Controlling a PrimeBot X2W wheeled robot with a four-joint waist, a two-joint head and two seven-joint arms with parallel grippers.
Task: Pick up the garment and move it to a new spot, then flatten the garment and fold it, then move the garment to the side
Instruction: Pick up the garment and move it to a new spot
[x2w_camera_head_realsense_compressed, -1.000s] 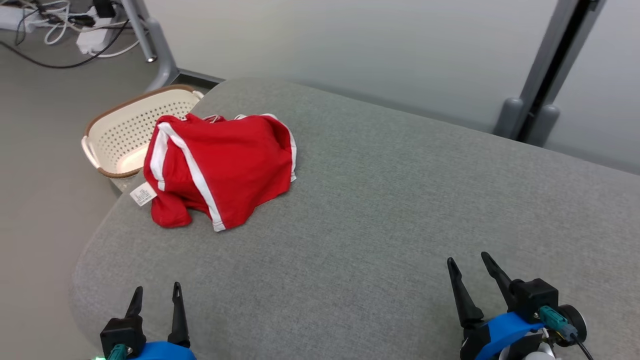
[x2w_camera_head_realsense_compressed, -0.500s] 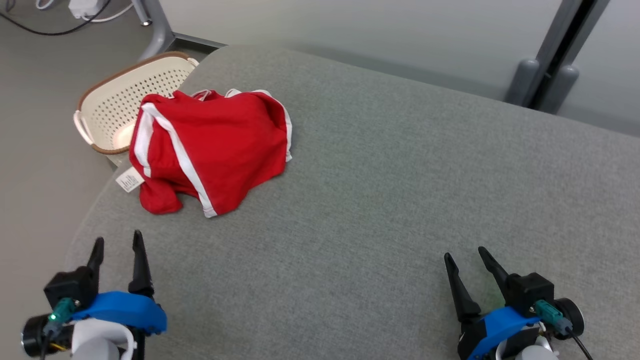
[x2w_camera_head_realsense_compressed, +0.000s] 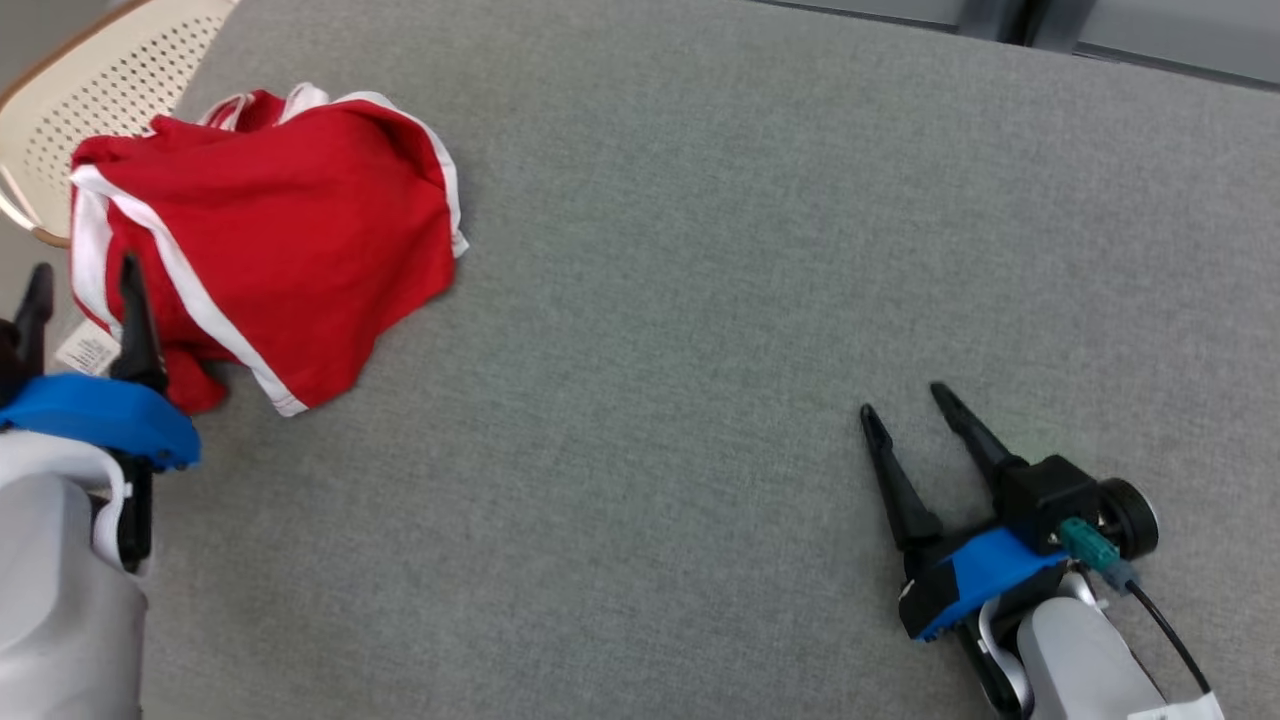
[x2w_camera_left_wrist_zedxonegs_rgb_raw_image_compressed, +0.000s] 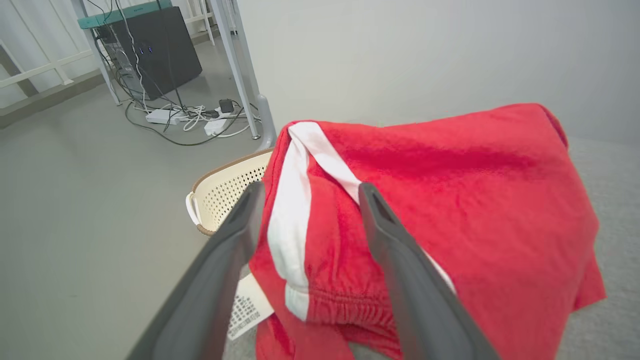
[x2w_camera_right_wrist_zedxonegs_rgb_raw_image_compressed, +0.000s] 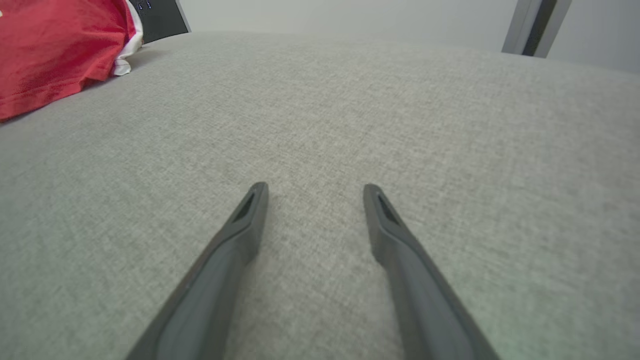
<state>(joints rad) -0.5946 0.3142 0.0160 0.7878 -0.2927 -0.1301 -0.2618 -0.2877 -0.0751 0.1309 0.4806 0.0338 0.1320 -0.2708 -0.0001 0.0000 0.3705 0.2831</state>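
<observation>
The garment (x2w_camera_head_realsense_compressed: 270, 230) is a pair of red shorts with white stripes, lying crumpled near the far left corner of the grey padded surface (x2w_camera_head_realsense_compressed: 700, 250). My left gripper (x2w_camera_head_realsense_compressed: 85, 275) is open at the garment's left edge, its right finger over the red cloth. In the left wrist view the open left gripper (x2w_camera_left_wrist_zedxonegs_rgb_raw_image_compressed: 310, 187) frames the white side stripe of the garment (x2w_camera_left_wrist_zedxonegs_rgb_raw_image_compressed: 450, 200), and nothing is gripped. My right gripper (x2w_camera_head_realsense_compressed: 905, 400) stands open over bare grey fabric at the lower right, far from the garment. The right wrist view shows the right gripper (x2w_camera_right_wrist_zedxonegs_rgb_raw_image_compressed: 314, 186) open, with the garment (x2w_camera_right_wrist_zedxonegs_rgb_raw_image_compressed: 50, 50) far off at the upper left.
A cream perforated basket (x2w_camera_head_realsense_compressed: 90, 90) with a brown rim stands on the floor just past the surface's left corner, behind the garment. A white label (x2w_camera_left_wrist_zedxonegs_rgb_raw_image_compressed: 247, 307) hangs from the garment's edge. Cables and a power strip (x2w_camera_left_wrist_zedxonegs_rgb_raw_image_compressed: 190, 117) lie on the floor beyond.
The head camera has tilted down and shifted. My left gripper has moved forward and left, up to the garment's left edge. The right gripper has moved down to the surface. Both stay open.
</observation>
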